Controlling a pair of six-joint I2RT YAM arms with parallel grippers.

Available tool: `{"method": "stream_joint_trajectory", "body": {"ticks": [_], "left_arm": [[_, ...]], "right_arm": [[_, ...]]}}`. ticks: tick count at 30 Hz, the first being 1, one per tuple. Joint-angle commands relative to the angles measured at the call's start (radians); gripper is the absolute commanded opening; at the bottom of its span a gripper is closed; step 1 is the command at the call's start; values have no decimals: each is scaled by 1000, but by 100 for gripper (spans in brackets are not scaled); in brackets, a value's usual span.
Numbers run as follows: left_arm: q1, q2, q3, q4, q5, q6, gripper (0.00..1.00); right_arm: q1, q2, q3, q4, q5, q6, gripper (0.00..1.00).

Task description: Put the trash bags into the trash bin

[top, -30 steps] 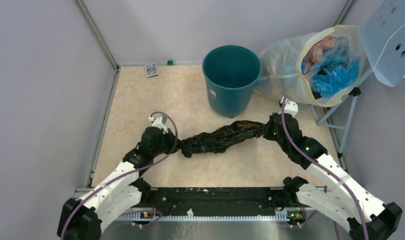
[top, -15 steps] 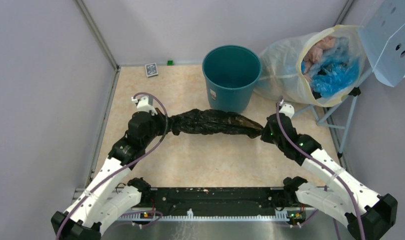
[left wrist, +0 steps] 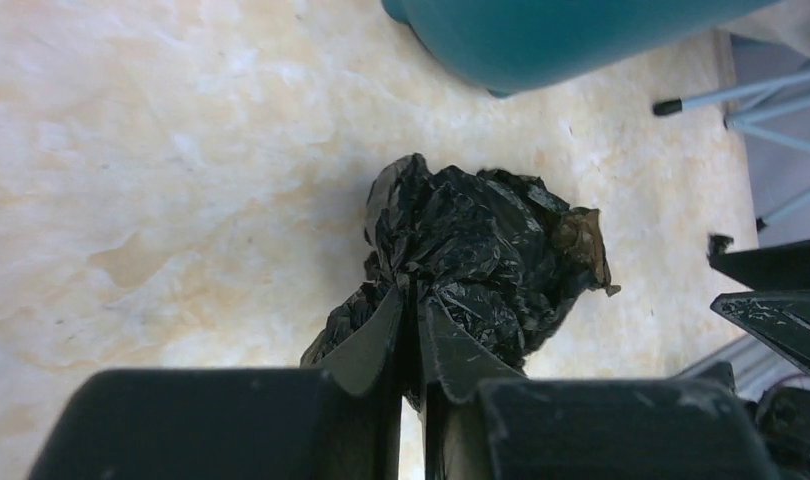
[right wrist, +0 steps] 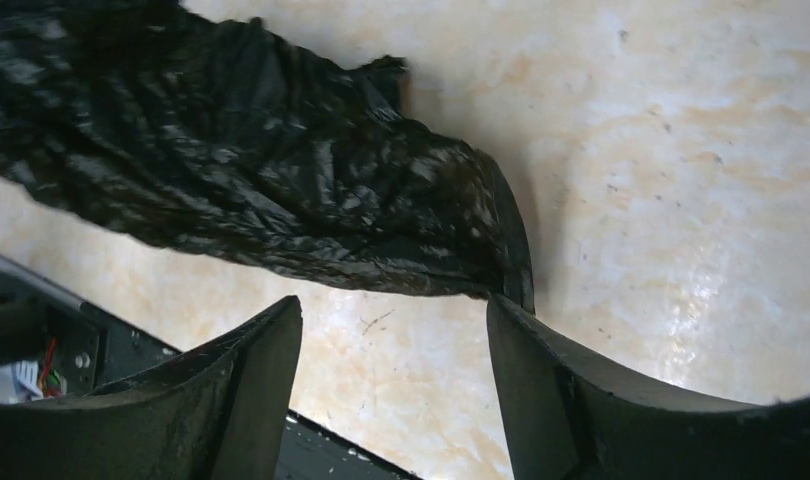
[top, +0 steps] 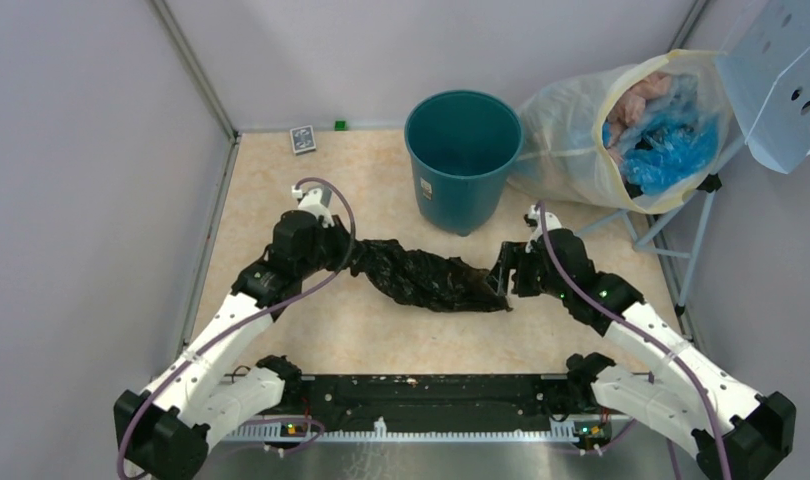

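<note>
Item, my left gripper (left wrist: 413,300): fingers pinched together on the left end of the trash bag (top: 426,280), a black crinkled twist lying across the middle of the table (top: 271,190). Item, my right gripper (right wrist: 391,310): fingers spread wide, holding nothing; the bag's right end lies just ahead of the tips, its edge meeting one of them in the wrist view. Trash bin (top: 459,195): upright on the far part of the table, mouth open, just beyond the bag and apart from it. Open tabletop: left of the bin, and between the bag and my bases. Right edge: translucent sack (top: 571,150) just beside the bin; stand legs (top: 697,240) close past my right arm.
</note>
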Motion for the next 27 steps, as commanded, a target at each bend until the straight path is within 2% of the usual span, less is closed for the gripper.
{"method": "stream_joint_trajectory", "body": {"ticks": [1, 4, 8, 14, 17, 18, 21, 22, 23, 25, 27], "left_arm": [[3, 55, 56, 75, 140, 9, 12], [3, 80, 85, 98, 181, -14, 13], [4, 99, 111, 116, 249, -62, 12], [6, 81, 98, 117, 292, -144, 11], [5, 71, 90, 121, 318, -175, 10], [4, 69, 89, 122, 326, -183, 10], [4, 61, 86, 125, 332, -184, 10], [6, 59, 88, 120, 324, -176, 11], [7, 57, 89, 114, 311, -164, 13], [12, 59, 93, 103, 290, -128, 30], [21, 63, 100, 82, 260, -90, 56]], "right_arm": [[66, 11, 86, 75, -140, -139, 68], [247, 87, 176, 101, -33, -210, 65], [392, 224, 226, 237, 4, -252, 64], [522, 428, 306, 384, 104, -313, 63], [569, 498, 335, 410, 221, -337, 62], [572, 523, 350, 399, 263, -339, 57], [574, 569, 405, 327, 398, -301, 23], [574, 563, 407, 317, 406, -296, 7], [574, 547, 401, 314, 404, -285, 0], [573, 495, 382, 316, 364, -263, 0], [564, 431, 378, 301, 325, -228, 0]]}}
